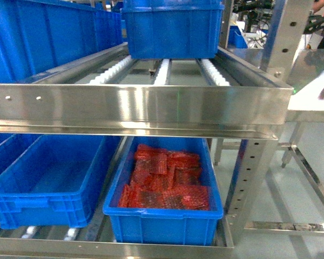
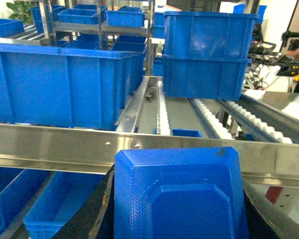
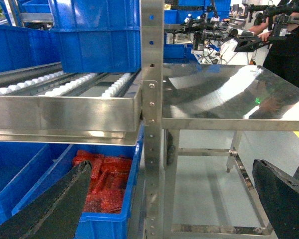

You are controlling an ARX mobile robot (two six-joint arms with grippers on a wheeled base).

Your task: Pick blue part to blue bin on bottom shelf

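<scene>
Blue moulded plastic part sits pinched in the left tool, carry step; next lower it below the stainless front rail into the empty blue bin, right tool spread idle.

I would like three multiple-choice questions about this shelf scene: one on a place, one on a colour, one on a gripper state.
1. Where is the bin with red parts?
A) bottom shelf, right side
B) upper shelf
C) steel table

2. What colour is the part in the left gripper?
A) red
B) blue
C) white

3. How is the right gripper?
A) shut on a part
B) open, holding nothing
C) out of view

Answers: 1 A, it sits beside the empty bin on the bottom shelf. 2 B, blue plastic between the fingers. 3 B, fingers wide apart.
</scene>
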